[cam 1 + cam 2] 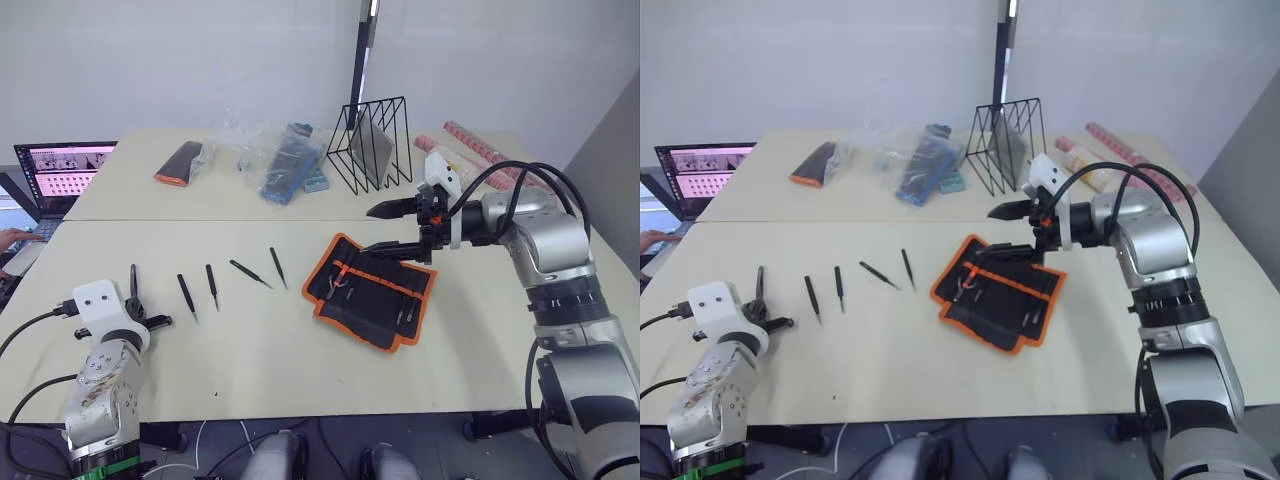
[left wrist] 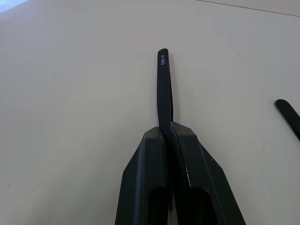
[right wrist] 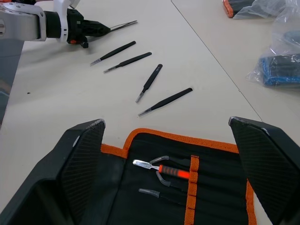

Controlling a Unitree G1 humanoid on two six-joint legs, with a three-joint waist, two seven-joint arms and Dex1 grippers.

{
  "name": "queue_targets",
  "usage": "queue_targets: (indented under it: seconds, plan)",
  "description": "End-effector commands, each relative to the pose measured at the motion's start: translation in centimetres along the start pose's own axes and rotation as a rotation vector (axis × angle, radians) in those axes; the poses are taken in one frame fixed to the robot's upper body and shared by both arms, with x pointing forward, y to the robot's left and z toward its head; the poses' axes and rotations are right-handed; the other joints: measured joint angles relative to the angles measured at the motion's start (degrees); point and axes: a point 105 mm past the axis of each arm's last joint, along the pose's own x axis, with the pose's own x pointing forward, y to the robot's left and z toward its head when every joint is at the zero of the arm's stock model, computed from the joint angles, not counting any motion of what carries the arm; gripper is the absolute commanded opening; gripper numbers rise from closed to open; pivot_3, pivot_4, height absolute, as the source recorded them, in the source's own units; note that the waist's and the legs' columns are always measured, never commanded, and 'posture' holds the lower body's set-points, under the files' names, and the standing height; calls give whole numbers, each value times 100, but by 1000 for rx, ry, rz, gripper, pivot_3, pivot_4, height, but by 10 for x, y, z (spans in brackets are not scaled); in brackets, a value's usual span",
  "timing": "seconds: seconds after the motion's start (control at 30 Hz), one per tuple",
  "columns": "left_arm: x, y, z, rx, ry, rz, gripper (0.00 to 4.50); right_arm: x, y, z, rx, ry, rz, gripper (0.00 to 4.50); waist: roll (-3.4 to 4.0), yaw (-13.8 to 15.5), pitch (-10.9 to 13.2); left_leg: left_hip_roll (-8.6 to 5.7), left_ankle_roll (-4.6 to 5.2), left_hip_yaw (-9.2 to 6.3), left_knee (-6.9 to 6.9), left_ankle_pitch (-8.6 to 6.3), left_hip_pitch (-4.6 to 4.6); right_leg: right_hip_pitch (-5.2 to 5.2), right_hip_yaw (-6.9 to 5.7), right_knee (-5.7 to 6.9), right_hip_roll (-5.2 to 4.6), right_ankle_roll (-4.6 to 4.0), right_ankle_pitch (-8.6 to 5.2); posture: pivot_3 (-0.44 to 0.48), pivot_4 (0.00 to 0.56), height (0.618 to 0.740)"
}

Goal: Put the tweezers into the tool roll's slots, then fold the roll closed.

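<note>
The tool roll (image 1: 370, 290) lies open on the table, black with orange binding, with a red-handled tool (image 3: 166, 168) in one slot. Several black tweezers (image 1: 212, 286) lie in a row to its left. At the near left, my left gripper (image 1: 135, 305) is shut on one more tweezers (image 2: 164, 89), held just above the table. My right gripper (image 1: 385, 230) hovers open over the roll's far edge, nothing between its fingers. In the right wrist view the loose tweezers (image 3: 150, 83) lie beyond the roll (image 3: 211, 187), and the left gripper (image 3: 89, 29) shows further back.
At the back stand a black wire rack (image 1: 370, 145), plastic bags with blue items (image 1: 290, 160), a small black-and-orange pouch (image 1: 180, 162) and pink rolls (image 1: 480, 145). A laptop (image 1: 60, 170) and a person's hand (image 1: 10, 238) are at the far left.
</note>
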Motion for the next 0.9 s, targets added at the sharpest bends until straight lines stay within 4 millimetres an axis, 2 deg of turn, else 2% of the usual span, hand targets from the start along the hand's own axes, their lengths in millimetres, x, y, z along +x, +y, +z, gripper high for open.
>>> queue_targets:
  seconds: [0.03,0.1,0.17,0.33,0.4,0.5,0.6,0.77,0.9]
  plan:
    - [-1,1,14,32,-30,-20,6,-11,4,16,-47,-49,-4,4500,-1,-8,0,0,0,0,0,0,0,-1,-1,0,0,0,0,0,150,704]
    - [-4,-19,36,35,-82,-155,6,-18,0,13,-50,-35,-42,4500,-4,-6,2,0,-1,1,0,0,0,-1,-2,-1,0,0,0,0,150,704]
    - [-14,-48,59,35,-139,-339,6,-24,-3,7,-46,-8,-73,4500,-12,8,7,0,-6,1,0,4,-5,-2,-8,-3,-2,0,0,0,150,704]
    - [-36,-111,86,79,-148,-664,6,-36,-3,-5,-19,29,-128,4500,-20,3,9,-5,-36,4,1,22,-11,1,-12,-18,-10,10,6,0,150,704]
    - [-49,-137,90,123,-125,-809,6,-40,-1,-8,-8,31,-147,4500,-20,-18,9,-3,-38,12,3,24,-11,0,-11,-16,-4,10,6,0,150,704]
    - [-63,-164,94,165,-87,-951,6,-44,3,-12,0,37,-173,4500,-22,-26,10,3,-35,33,3,27,-11,10,-17,-6,9,10,6,0,150,704]
    - [-79,-190,89,259,-28,-1091,6,-50,10,-17,4,43,-195,4500,-27,-28,14,11,-24,40,3,33,-11,10,-21,-7,17,10,5,0,150,704]
    - [-88,-215,86,362,12,-1184,6,-58,22,-24,20,44,-236,4500,-30,-21,16,9,-5,50,4,42,-11,12,-21,-9,16,13,4,0,150,704]
    - [-99,-239,84,385,53,-1282,6,-64,29,-42,59,67,-311,4500,-33,31,17,7,0,51,7,45,-11,22,-22,-18,10,18,1,0,150,704]
